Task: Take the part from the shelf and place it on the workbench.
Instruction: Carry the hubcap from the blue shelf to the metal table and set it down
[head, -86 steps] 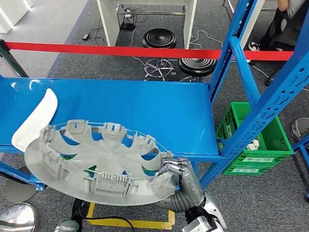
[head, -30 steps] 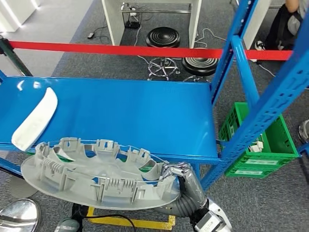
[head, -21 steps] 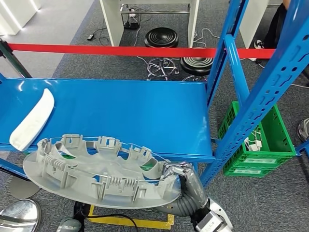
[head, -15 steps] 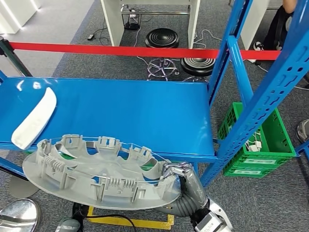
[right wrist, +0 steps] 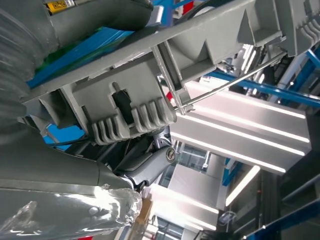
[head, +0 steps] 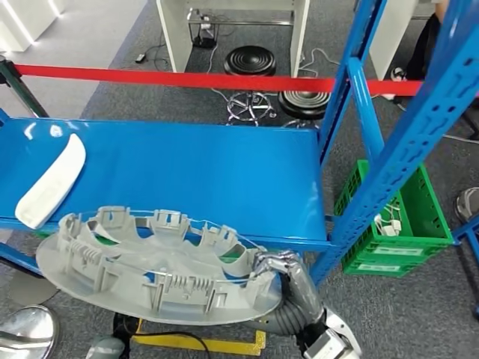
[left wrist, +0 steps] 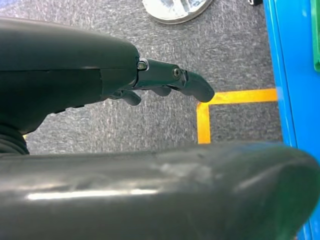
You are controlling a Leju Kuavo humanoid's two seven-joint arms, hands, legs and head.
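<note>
The part, a large grey wheel cover (head: 153, 269), hangs level in front of the blue shelf board (head: 197, 172), with its ribbed inner side up. My right hand (head: 282, 269) grips its right rim from below and beside. In the right wrist view the cover's clips and ribs (right wrist: 151, 100) lie right over my dark fingers (right wrist: 147, 162). My left hand (left wrist: 166, 82) hangs over the grey carpet with its fingers stretched out and nothing in them.
A white curved part (head: 51, 179) lies at the shelf's left end. Blue uprights (head: 390, 149) stand at the right, with a green crate (head: 395, 232) behind them. A red tape barrier (head: 169, 77) and black stools (head: 250, 60) lie beyond. Yellow floor tape (left wrist: 226, 97) runs below.
The camera has swayed slightly. The wheel cover stays in my right hand's grip and now sits a bit lower and flatter before the shelf edge than 2.9 s ago.
</note>
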